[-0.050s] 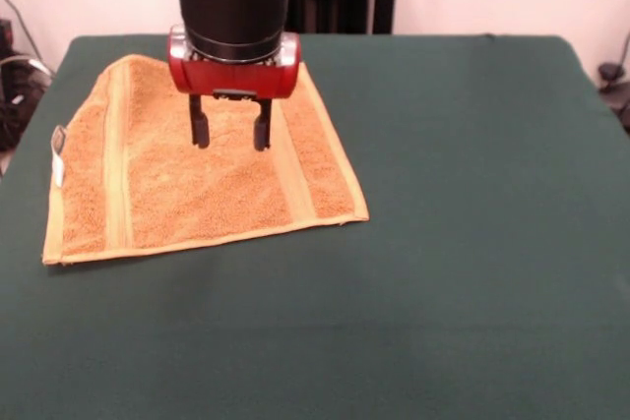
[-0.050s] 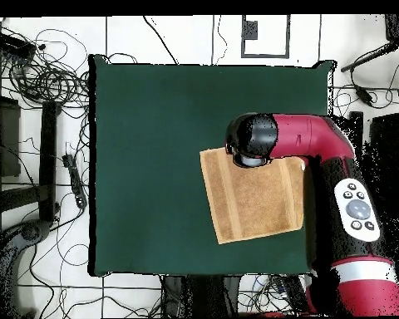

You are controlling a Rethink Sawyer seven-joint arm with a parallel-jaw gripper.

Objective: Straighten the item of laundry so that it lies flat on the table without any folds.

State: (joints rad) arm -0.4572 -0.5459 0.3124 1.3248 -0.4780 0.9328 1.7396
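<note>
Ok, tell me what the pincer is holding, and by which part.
Nothing. The pincer is open over the towel, its fingers spread with nothing between them.

A robotics lab: tangled cables [image 2: 49,79] (everywhere) around the table [image 2: 153,125].

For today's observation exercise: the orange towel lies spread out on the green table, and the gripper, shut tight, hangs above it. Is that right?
One detail is wrong. The front view shows the gripper open, its two fingers apart, not shut. The rest holds: the orange towel lies spread out on the green table, with the gripper hanging above it.
</note>
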